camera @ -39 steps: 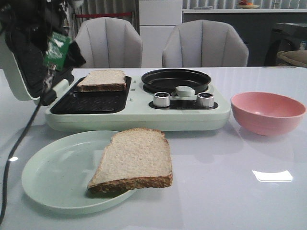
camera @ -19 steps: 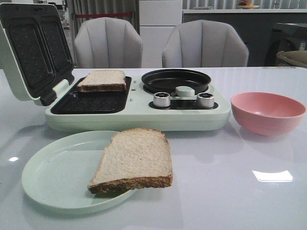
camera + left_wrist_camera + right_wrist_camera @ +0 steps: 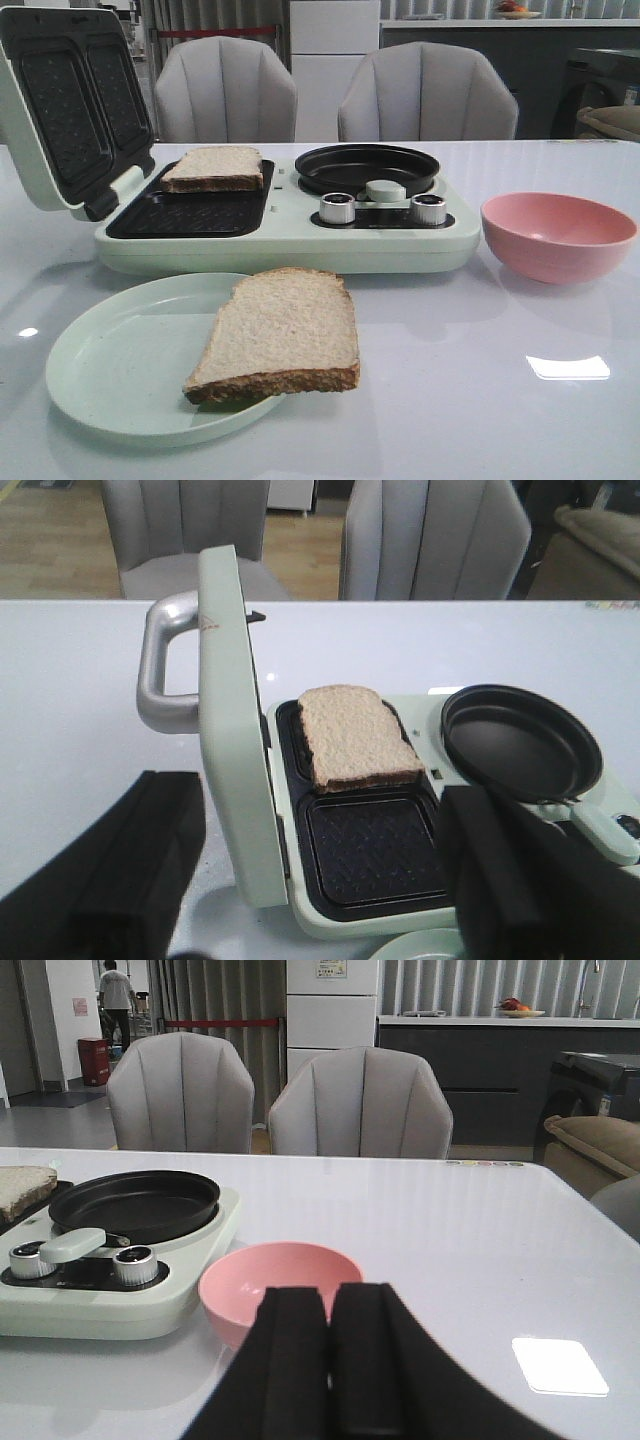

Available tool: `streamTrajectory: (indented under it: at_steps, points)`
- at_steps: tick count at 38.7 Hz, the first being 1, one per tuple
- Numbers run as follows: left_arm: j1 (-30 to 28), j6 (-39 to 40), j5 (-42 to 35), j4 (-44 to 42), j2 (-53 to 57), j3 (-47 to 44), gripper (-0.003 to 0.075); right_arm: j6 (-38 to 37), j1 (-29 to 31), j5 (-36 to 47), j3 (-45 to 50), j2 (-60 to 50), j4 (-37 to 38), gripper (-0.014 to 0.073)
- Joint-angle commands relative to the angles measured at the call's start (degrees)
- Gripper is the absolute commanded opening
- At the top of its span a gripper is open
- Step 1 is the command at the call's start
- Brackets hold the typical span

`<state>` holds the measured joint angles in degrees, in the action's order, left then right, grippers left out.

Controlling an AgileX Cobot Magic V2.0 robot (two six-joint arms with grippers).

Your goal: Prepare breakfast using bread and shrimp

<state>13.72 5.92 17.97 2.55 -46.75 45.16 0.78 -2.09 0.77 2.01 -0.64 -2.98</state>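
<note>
Front view: a pale green breakfast maker [image 3: 290, 235] sits on the white table [image 3: 480, 400] with its lid [image 3: 65, 110] raised at the left. One slice of bread [image 3: 213, 167] lies on the far half of the dark grill plate [image 3: 185, 212]. A black round pan [image 3: 367, 168] sits on the maker's right side, with two metal knobs [image 3: 338, 207] in front of it. Near the front edge, a second slice of bread [image 3: 278, 335] rests on a light green plate [image 3: 110, 365], its right side overhanging the rim. A pink bowl [image 3: 556, 235] stands to the right of the maker. No shrimp shows, and neither arm appears here.

Left wrist view: the left gripper [image 3: 310, 880] is spread wide, its two black fingers [image 3: 515, 875] well apart and holding nothing. It is held up in front of the open maker, with the bread on the grill's far half beside the upright lid and its silver handle [image 3: 165, 665].

Right wrist view: the right gripper [image 3: 329, 1360] is nearly closed, its fingers a little apart. The pink bowl lies just beyond the fingertips; its inside can be seen.
</note>
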Motion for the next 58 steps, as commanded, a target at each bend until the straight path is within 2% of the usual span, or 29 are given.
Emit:
streamTrajectory:
  at_steps: [1,10,19,27,35,44,48,55,58]
  points:
    - [-0.14,0.66,-5.14,0.85,6.36,-1.46,0.0543,0.06,0.32,4.56,-0.68,-1.08,0.65,0.0141]
    - [3.12,0.66,-6.54,0.37,19.74,-9.46,0.0543,0.06,0.32,4.56,-0.68,-1.08,0.65,0.0141]
    - [7.43,0.56,-6.76,0.29,29.75,-19.27,0.0543,0.06,0.32,4.56,-0.68,-1.08,0.65,0.0141]
    - [11.2,0.56,-8.19,0.75,37.19,-24.12,0.0543,0.06,0.32,4.56,-0.68,-1.08,0.65,0.0141]
    - [13.61,0.56,-8.52,0.75,39.27,-25.34,0.0543,0.06,0.32,4.73,-0.68,-1.09,0.65,0.0141]
    - [13.61,0.56,-7.55,0.75,39.27,-25.34,0.0543,-1.14,0.26,13.69,-1.44,-1.04,0.26,0.0141]
    - [13.69,0.56,-7.86,0.75,39.27,-25.97,0.0543,-3.59,-0.01,10.28,-5.26,0.25,0.11,0.0141]
    - [13.69,0.56,-8.82,0.75,39.27,-26.56,0.0543,-3.4,-0.01,-4.23,-16.66,9.59,0.67,0.0141]
    - [13.69,0.56,-8.99,0.75,39.27,-26.56,0.0543,-3.4,-0.01,-6.72,-19.43,13.41,0.67,0.0141]
